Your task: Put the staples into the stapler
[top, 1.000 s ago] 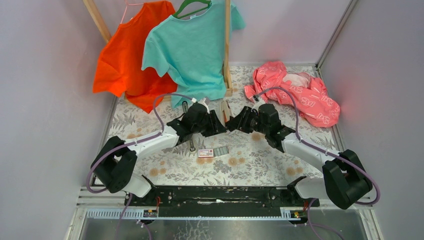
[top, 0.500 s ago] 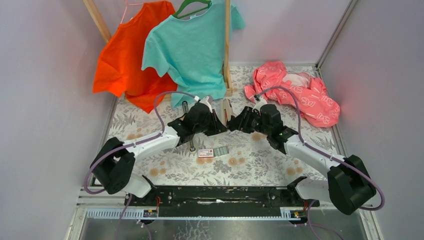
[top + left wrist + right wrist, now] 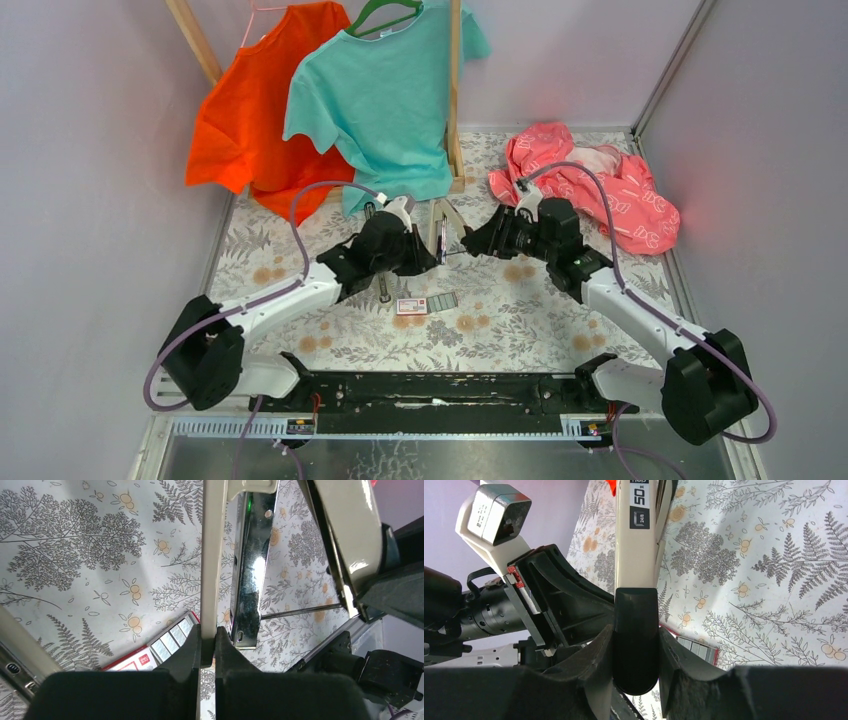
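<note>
The stapler hangs in the air between my two grippers, opened up. My left gripper is pinched tight on the thin edge of its cream base, and my right gripper is clamped around the black end of its top cover. The staples lie on the bench below both grippers and a little to their near side, a red-and-white box with grey strips beside it, touched by neither gripper. My worry is the left pinch: it has so little of that narrow edge that a twist from either arm could make it slip, and the cover might then snap shut over the bare metal rail. With both grippers busy, neither is free to fetch a strip, and a careless release could drop the stapler onto the box. On the cover I read "50" and a small mark like "24/6"; the box print is too small to read.
</note>
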Controlling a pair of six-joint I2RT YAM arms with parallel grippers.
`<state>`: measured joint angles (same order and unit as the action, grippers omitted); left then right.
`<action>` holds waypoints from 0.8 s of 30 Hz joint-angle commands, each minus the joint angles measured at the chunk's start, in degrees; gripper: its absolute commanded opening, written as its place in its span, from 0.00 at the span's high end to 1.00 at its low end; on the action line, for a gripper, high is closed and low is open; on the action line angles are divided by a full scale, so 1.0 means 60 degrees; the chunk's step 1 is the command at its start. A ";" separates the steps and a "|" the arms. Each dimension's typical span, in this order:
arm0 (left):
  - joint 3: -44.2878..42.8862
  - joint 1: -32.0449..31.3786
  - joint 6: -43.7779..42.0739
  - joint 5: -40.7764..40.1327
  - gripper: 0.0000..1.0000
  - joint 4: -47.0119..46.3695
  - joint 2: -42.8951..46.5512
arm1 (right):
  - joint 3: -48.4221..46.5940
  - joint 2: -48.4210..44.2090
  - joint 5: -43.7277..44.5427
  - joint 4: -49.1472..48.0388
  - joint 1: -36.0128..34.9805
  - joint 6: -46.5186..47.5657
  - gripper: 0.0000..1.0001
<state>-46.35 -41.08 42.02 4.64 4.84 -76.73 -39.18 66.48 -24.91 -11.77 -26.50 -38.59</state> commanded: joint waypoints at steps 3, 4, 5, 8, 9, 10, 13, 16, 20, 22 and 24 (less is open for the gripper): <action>0.0308 0.0434 -0.1018 -0.0836 1.00 0.0944 0.0796 | -0.1345 -0.0457 -0.0650 0.1056 0.1011 0.1719 1.00; 0.0341 0.0411 -0.1136 -0.0732 1.00 0.0970 0.0861 | -0.1548 -0.0417 -0.0744 0.1262 0.1195 0.1845 1.00; 0.0362 0.0377 -0.1225 -0.0686 1.00 0.1025 0.0957 | -0.1764 -0.0354 -0.0902 0.1466 0.1374 0.1940 1.00; 0.0417 0.0216 -0.1416 -0.0492 1.00 0.1075 0.1140 | -0.2396 -0.0006 -0.1524 0.1938 0.1963 0.2111 1.00; 0.0441 0.0137 -0.1453 -0.0453 1.00 0.1049 0.1162 | -0.2597 0.0176 -0.1769 0.2072 0.2167 0.2108 1.00; 0.0427 0.0039 -0.1516 -0.0436 1.00 0.1042 0.1163 | -0.2785 0.0371 -0.2088 0.2183 0.2338 0.2092 1.00; 0.0346 -0.0263 -0.1718 -0.0403 1.00 0.1046 0.1121 | -0.3420 0.0900 -0.2770 0.2416 0.2714 0.2053 1.00; 0.0288 -0.0538 -0.1887 -0.0387 1.00 0.1040 0.1052 | -0.3926 0.1247 -0.3004 0.2732 0.2872 0.2223 1.00; 0.0301 -0.0762 -0.2096 -0.0258 1.00 0.0924 0.0965 | -0.4596 0.1705 -0.3025 0.3409 0.3051 0.2637 1.00; 0.0285 -0.0921 -0.2218 -0.0103 1.00 0.0838 0.0893 | -0.4935 0.1942 -0.3011 0.3781 0.3195 0.2859 1.00; 0.0223 -0.1143 -0.2342 -0.0070 1.00 0.0820 0.0771 | -0.5354 0.2235 -0.2957 0.4320 0.3320 0.3191 1.00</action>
<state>-45.08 -45.15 32.40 2.94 8.27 -71.57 -64.18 77.78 -47.77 13.06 -9.72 -26.46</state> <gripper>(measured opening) 0.074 0.386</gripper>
